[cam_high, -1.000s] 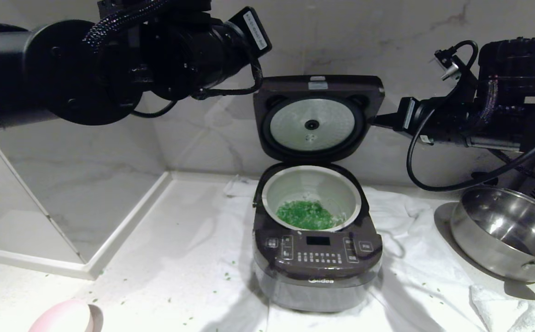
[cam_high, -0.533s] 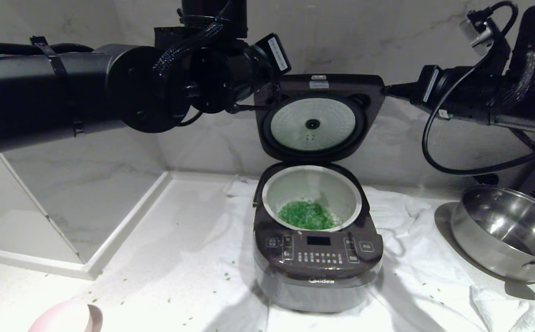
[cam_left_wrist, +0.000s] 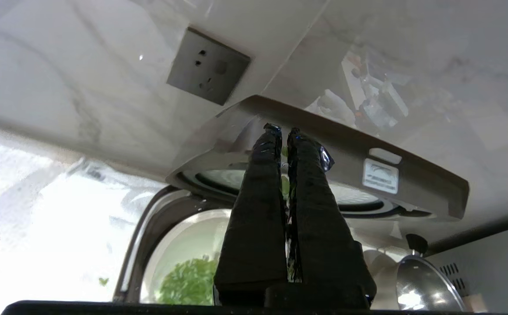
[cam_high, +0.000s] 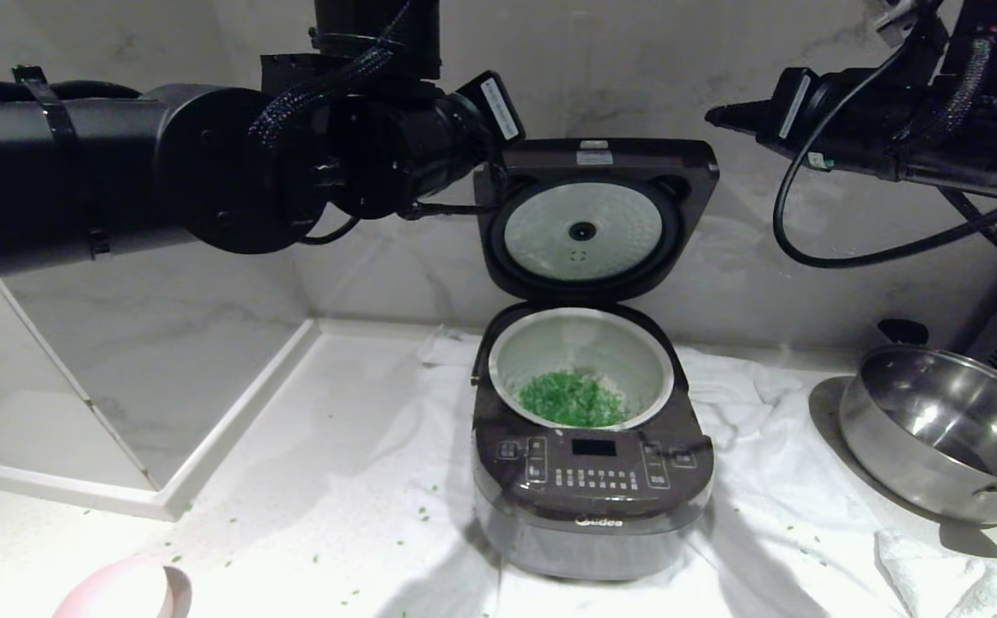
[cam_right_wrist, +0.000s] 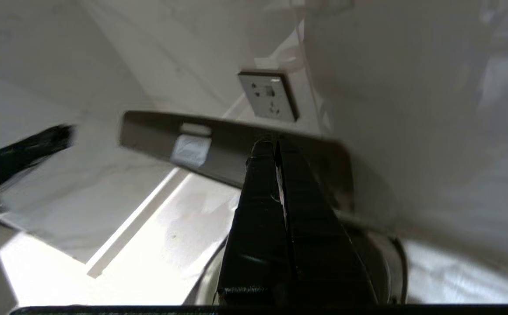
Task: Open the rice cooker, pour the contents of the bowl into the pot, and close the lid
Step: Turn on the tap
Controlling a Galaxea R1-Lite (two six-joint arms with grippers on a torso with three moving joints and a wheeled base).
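The rice cooker (cam_high: pixel 592 502) stands mid-counter with its lid (cam_high: pixel 592 159) raised upright, silvery plate facing me. Inside the white pot (cam_high: pixel 498 360) lie the green contents (cam_high: pixel 571 399), also seen in the left wrist view (cam_left_wrist: pixel 188 282). The pink bowl (cam_high: pixel 120 592) sits on the counter at the near left edge, apart from both arms. My left gripper (cam_left_wrist: pixel 282 131) is shut, its tips at the lid's top edge (cam_left_wrist: pixel 350 144) near the left corner. A few green bits cling between its fingers. My right gripper (cam_high: pixel 713 114) is shut and hovers just above the lid's upper right corner (cam_right_wrist: pixel 227 148).
A steel pan (cam_high: pixel 936 429) sits at the right on the white cloth (cam_high: pixel 764 532) under the cooker. Loose green bits dot the counter. A raised ledge (cam_high: pixel 232 421) borders the left. The marble wall with a socket (cam_left_wrist: pixel 208 65) is close behind the lid.
My right gripper has risen from beside the lid's right edge to above its upper right corner. The left arm has dipped a little at the lid's upper left corner. The lid has stayed upright.
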